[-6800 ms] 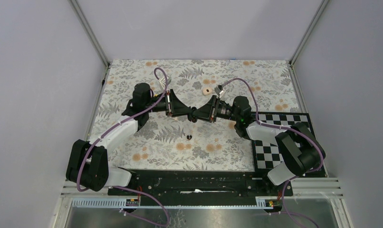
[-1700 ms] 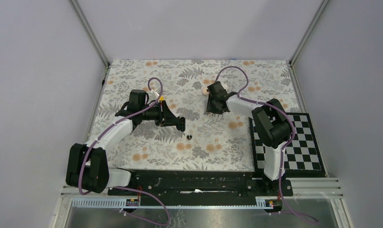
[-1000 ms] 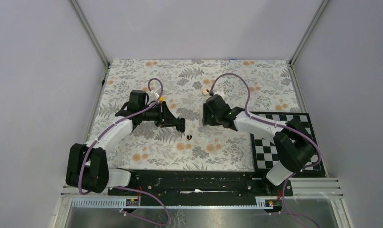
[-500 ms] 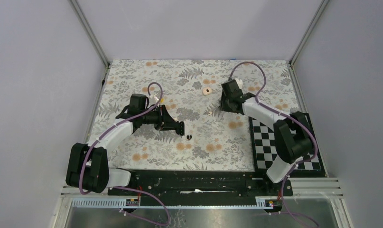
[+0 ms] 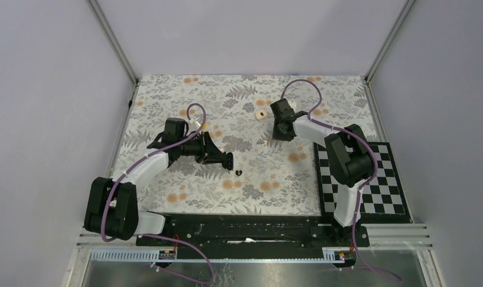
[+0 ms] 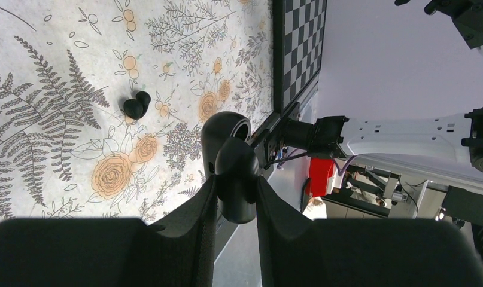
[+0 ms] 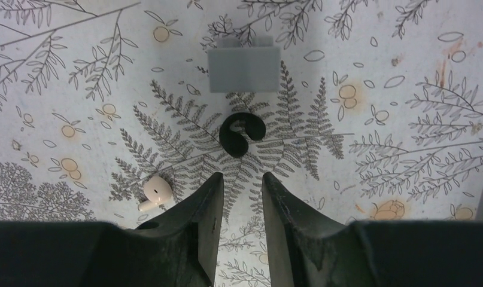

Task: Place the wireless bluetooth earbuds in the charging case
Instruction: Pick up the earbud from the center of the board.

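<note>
Pick-up stage of the earbud insertion, top and wrist views. The left end effector (image 6: 235,190) is closed firmly on the charging case (image 6: 225,133), a glossy black shell held clear of the floral bench (image 5: 167,95) left of centre, with a hollow opening showing at its free end. Whether the opening faces up cannot be told.

The near black earbud (image 6: 137,106) lies on the bench just right of and nearer than the left arm's tip, apart from it. The far black earbud (image 7: 241,135), a curled piece, lies right of centre towards the far side, directly ahead of the right end effector (image 7: 243,177). This end effector hovers above it with its fingers a narrow gap apart and nothing between them.

A grey block (image 7: 243,70) sits just beyond this earbud without touching it, and a white earbud-shaped piece (image 7: 154,191) lies apart to one side. A peach disc (image 5: 261,115) rests left of the right wrist.

With both black earbuds on the bench, neither is seated. The step in hand appears to be grasping the far one. The next move probably calls for a centred descent and a light closure clear of the grey block, then a transfer to the held case.
</note>
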Controlling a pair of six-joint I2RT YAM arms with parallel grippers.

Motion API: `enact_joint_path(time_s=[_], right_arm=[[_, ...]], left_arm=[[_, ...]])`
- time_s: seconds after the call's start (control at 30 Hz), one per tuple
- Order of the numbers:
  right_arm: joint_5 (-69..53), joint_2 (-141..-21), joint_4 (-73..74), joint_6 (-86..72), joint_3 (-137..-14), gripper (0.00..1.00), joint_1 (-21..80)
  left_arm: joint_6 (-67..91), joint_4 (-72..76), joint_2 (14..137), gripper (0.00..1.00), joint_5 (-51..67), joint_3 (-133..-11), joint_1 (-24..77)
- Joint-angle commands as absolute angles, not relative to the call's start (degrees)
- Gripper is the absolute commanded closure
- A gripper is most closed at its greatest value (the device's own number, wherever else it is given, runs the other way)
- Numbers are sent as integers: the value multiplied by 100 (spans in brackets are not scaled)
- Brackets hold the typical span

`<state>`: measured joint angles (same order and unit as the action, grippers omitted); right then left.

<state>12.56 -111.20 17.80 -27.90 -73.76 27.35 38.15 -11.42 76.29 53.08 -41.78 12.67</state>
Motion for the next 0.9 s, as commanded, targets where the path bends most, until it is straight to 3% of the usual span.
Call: enact_joint_path(time_s=[0.0, 0.77, 0.87], right_arm=[[1325, -11292, 1773, -2830, -7733, 63, 2716], [1857, -11982, 1893, -2726, -8384, 64, 2716], [2081, -12004, 1901, -2657, -8415, 68, 2724]], left_arm=[[3632, -966, 7577, 100, 5309, -4341, 1248], [3807, -712, 7553, 100, 5399, -4438, 1247], [3786, -716, 7565, 100, 5398, -4430, 1248]])
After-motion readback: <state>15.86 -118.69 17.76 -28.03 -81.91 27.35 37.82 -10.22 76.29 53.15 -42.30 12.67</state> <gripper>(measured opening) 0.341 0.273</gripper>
